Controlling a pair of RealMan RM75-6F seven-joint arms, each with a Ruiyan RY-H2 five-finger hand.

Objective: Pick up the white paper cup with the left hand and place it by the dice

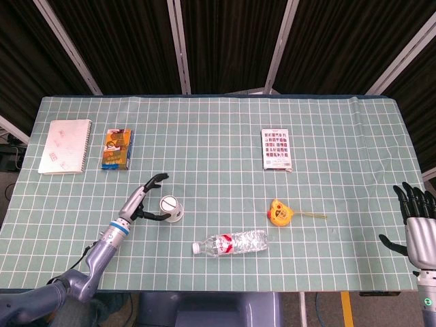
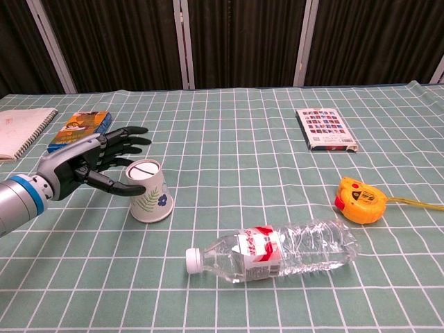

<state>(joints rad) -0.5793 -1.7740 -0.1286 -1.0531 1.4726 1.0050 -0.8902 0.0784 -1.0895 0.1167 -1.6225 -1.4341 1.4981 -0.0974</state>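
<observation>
The white paper cup [image 2: 150,199] with a leaf and flower print stands upside down on the green checked cloth, left of centre [image 1: 171,207]. My left hand [image 2: 97,163] lies just left of it with its fingers spread wide; the thumb reaches to the cup's top edge, and the other fingers are off the cup. In the head view the left hand [image 1: 143,197] shows the same spread. No dice shows in either view; the cup stands where it lay. My right hand [image 1: 417,218] hangs off the table's right edge, fingers straight and empty.
A clear plastic bottle [image 2: 277,250] lies on its side in front of the cup. An orange tape measure [image 2: 359,200] sits to the right, a card box [image 2: 325,129] beyond it. A colourful box [image 2: 78,129] and a notebook [image 1: 65,146] lie at the far left.
</observation>
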